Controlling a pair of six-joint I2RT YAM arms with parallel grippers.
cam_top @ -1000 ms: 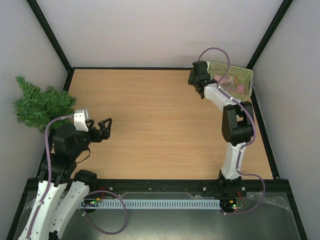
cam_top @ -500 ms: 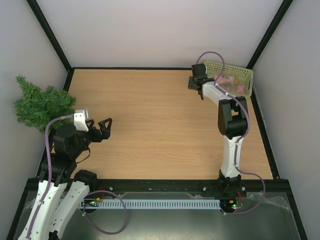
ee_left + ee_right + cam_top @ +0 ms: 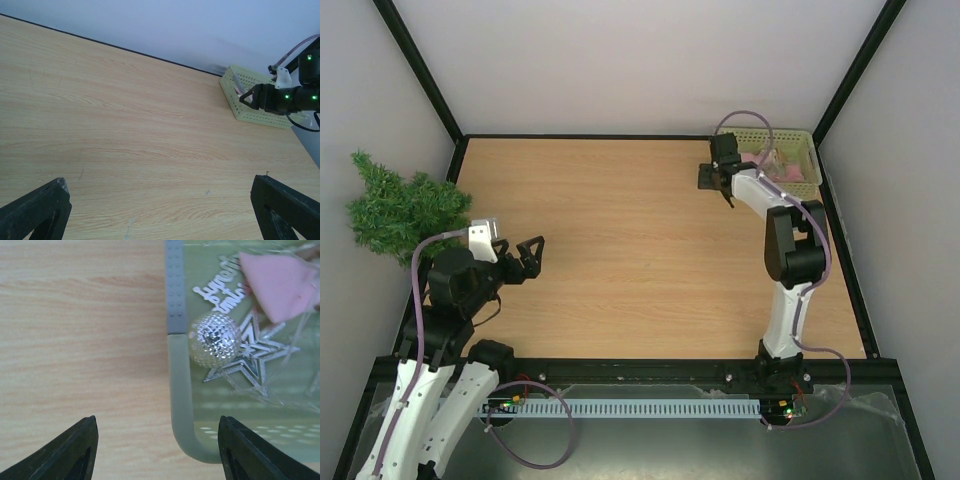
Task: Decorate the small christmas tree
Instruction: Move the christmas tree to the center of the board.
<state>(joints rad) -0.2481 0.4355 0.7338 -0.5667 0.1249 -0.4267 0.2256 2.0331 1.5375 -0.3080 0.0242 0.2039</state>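
left gripper (image 3: 159, 190) was spread wide, held nothing | right gripper (image 3: 157, 424) was spread over the basket (image 3: 176, 365) rim, gripped nothing

Your left arm (image 3: 450, 290) and right arm (image 3: 790, 250) are built the same: white links between black joint housings. A lilac cable (image 3: 414, 280) runs along each one. The left gripper (image 3: 159, 182) has black, wedge-shaped fingers (image 3: 35, 212). Small green lights (image 3: 286, 96) glow, it seems, near the right wrist.
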